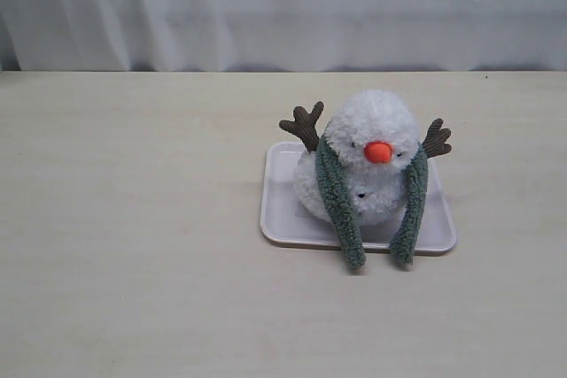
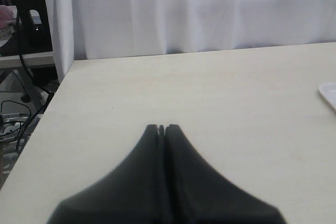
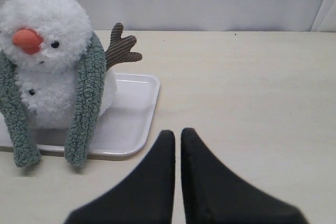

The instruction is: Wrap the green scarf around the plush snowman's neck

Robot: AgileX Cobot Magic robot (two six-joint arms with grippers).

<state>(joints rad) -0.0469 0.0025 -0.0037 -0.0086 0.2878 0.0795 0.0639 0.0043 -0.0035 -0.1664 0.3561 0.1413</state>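
Observation:
The plush snowman (image 1: 372, 135) (image 3: 50, 30) sits upright on a white tray (image 1: 283, 214) (image 3: 131, 119), orange nose facing the front. The green scarf (image 1: 339, 201) (image 3: 86, 98) runs behind its neck, and both ends hang down its front past the tray's front edge. No arm shows in the exterior view. My right gripper (image 3: 177, 135) is shut and empty over bare table, off the tray's corner and apart from the snowman. Far from the snowman, my left gripper (image 2: 161, 127) is shut with nothing in it, above bare table.
A white curtain (image 1: 283, 6) hangs behind the pale wooden table (image 1: 133, 219). In the left wrist view the table's side edge (image 2: 50, 103) drops off to cables and a stand, and only a corner of the tray (image 2: 328, 94) shows.

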